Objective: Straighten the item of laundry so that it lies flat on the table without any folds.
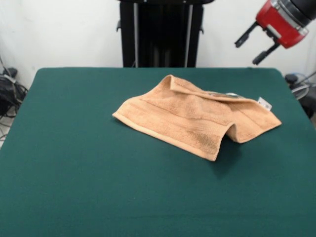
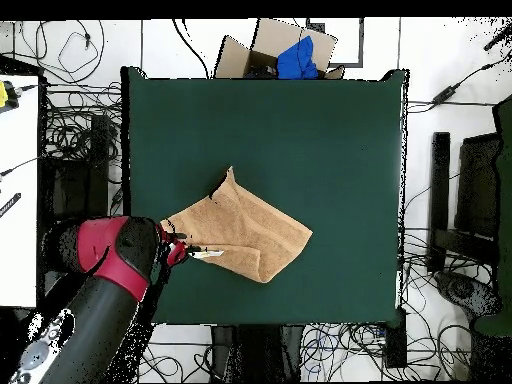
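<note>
The item of laundry (image 1: 197, 116), a tan terry towel, lies rumpled on the green table (image 1: 74, 148), right of centre. Its right part is doubled over and a fold arches up near the front right. A white tag (image 1: 264, 103) sticks out at its far right corner. My gripper (image 1: 247, 53) hangs high above the table's far right corner, open, with nothing between its black fingers and clear of the cloth. In the overhead view the towel (image 2: 240, 232) sits at the table's (image 2: 300, 130) lower left, and the gripper (image 2: 176, 246) overlaps its left corner beside the tag (image 2: 208, 254).
A cardboard box (image 2: 285, 50) holding something blue stands beyond the table's top edge in the overhead view. Cables (image 2: 75, 130) cover the floor around the table. A white surface (image 2: 15, 190) lies at the left. The black pedestal (image 1: 160, 34) rises behind the far edge.
</note>
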`<state>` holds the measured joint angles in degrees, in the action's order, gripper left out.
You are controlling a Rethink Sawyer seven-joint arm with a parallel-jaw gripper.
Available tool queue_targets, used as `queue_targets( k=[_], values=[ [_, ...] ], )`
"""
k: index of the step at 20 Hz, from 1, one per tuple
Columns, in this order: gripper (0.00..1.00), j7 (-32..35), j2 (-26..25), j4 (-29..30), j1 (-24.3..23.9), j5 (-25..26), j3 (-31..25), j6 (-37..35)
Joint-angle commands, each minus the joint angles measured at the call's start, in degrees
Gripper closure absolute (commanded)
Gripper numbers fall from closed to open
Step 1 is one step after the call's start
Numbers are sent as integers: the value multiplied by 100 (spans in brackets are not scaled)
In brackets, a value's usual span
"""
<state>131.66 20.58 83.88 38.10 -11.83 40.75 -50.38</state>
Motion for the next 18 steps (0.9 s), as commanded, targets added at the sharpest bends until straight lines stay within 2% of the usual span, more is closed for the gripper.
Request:
queue_targets(
  k=[1, 5, 10, 18],
  values=[
    [0, 1541, -1, 222, -147, -277, -303, -327],
    [0, 1476, -26, 463, -276, -337, -453, 207],
    [0, 869, 310, 951, -676, -355, -819, 959],
    [0, 472, 633, 1346, -1019, -162, -1117, 1504]
  ],
)
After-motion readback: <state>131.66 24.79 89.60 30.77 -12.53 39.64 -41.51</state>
